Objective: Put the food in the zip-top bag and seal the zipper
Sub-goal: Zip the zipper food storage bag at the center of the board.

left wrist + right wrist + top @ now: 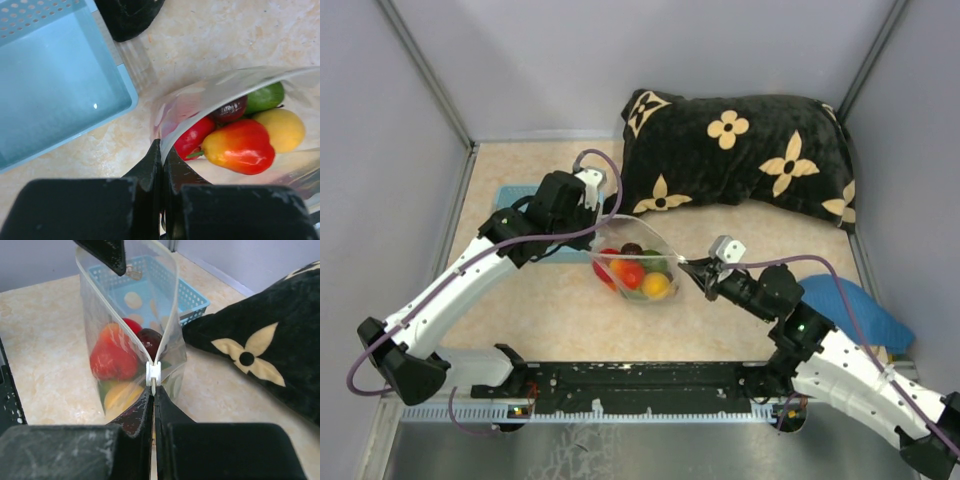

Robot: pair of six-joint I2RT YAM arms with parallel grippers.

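Clear zip-top bag point(97, 310) holds the food point(112, 356), mouth open.

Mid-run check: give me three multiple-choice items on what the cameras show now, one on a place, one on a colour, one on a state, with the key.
1. Where are the plastic toy fruits and vegetables?
A. In the light blue plastic basket
B. Inside the clear dotted plastic zip-top bag
C. On the black plush cushion with beige flowers

2. What colour is the small plastic slider at the bag end pinched by the right gripper?
A. White
B. Red
C. Black

3. What state is the zipper in?
A. Sealed along its whole length
B. Open, its two strips spread apart
C. Torn off the bag

Key: 1 B, the fruits show through the bag's wall, and the basket's visible floor is bare; 2 A, the slider is white above the shut fingertips; 3 B, the right wrist view looks between the parted strips.
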